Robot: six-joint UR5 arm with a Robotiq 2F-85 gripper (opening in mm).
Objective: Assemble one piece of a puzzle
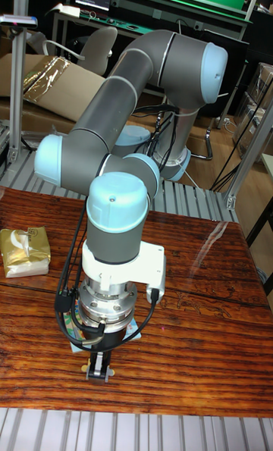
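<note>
My gripper (98, 369) points straight down near the front edge of the wooden table (197, 330). Its black fingers (94, 366) stand close together, and a small yellowish puzzle piece sits between them. Only slivers of the colourful puzzle show beneath the wrist flange: a green and blue edge (71, 331) on the left and a light blue corner (136, 334) on the right. The rest of the puzzle is covered by the arm. No other separate puzzle piece shows.
A gold packet (25, 251) lies at the table's left edge. The arm's grey links (114, 110) reach in from the base behind the table. Black cables (70, 284) hang along the wrist. Slatted metal framing runs in front of the table (136, 428).
</note>
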